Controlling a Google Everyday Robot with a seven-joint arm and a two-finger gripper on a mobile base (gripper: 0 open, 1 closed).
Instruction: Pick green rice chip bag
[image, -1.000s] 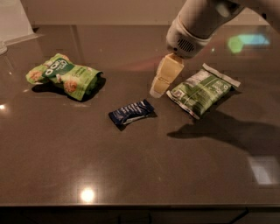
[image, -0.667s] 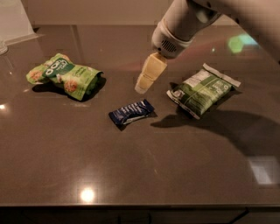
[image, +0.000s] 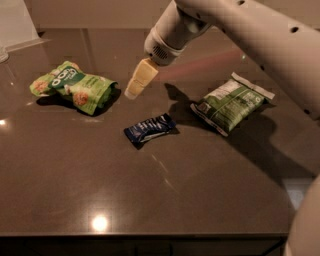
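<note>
The green rice chip bag (image: 74, 87) lies on the dark tabletop (image: 165, 195) at the left, lime green with a dark label and pale rice cake pictures. My gripper (image: 133, 92) hangs from the white arm coming in from the upper right. Its pale fingers point down and left, just right of the bag's right end and above the table. It holds nothing that I can see.
A small dark blue wrapper (image: 150, 129) lies in the middle of the table. A darker green flat packet (image: 230, 103) lies at the right, under the arm. A white object (image: 15, 22) stands at the back left corner.
My gripper has moved left across the table, from beside the dark green packet toward the lime-green bag. The objects have not moved.
</note>
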